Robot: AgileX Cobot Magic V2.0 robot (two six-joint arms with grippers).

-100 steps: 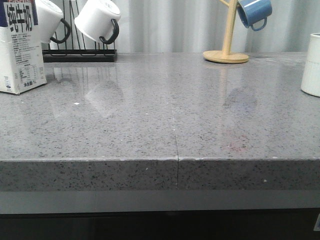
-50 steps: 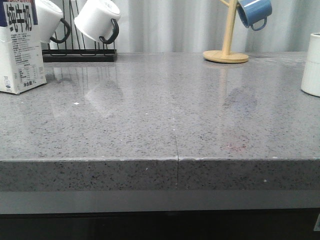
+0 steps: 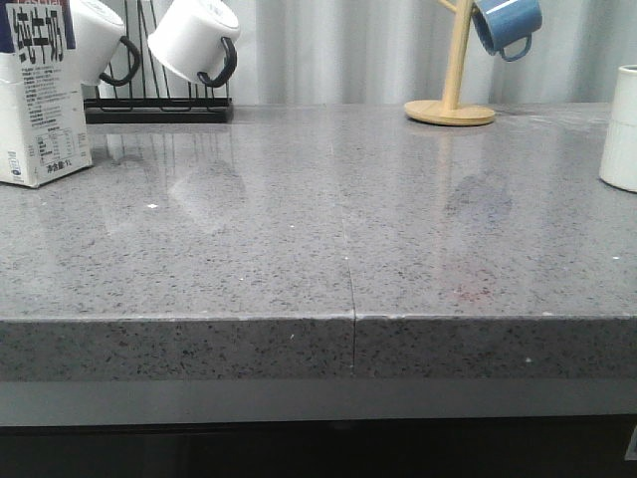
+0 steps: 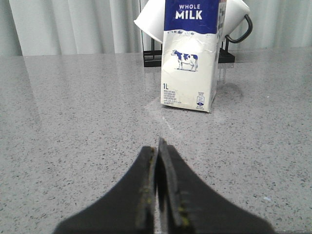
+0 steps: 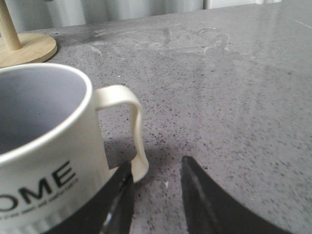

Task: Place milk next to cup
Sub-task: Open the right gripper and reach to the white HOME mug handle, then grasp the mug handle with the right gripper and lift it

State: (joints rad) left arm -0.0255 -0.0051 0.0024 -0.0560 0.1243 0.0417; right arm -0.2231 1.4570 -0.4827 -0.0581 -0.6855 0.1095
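The milk [image 3: 40, 95], a tall white carton with a dark blue top, stands at the far left of the grey counter. In the left wrist view the milk [image 4: 192, 53] stands upright ahead of my left gripper [image 4: 158, 146], which is shut, empty and well short of it. The cup [image 3: 622, 129], a cream-white mug, stands at the far right edge of the front view. In the right wrist view the cup [image 5: 44, 161] with "HOME" lettering is very close. My right gripper [image 5: 157, 165] is open, with the lower end of the cup's handle [image 5: 134, 126] by one finger. Neither gripper shows in the front view.
A black rack [image 3: 159, 108] holding white mugs with black handles [image 3: 194, 40] stands behind the milk. A wooden mug tree [image 3: 453, 100] with a blue mug [image 3: 508, 25] stands at the back right. The counter's front edge [image 3: 348, 319] runs across the front view.
In the front view nothing has visibly moved since a second ago.
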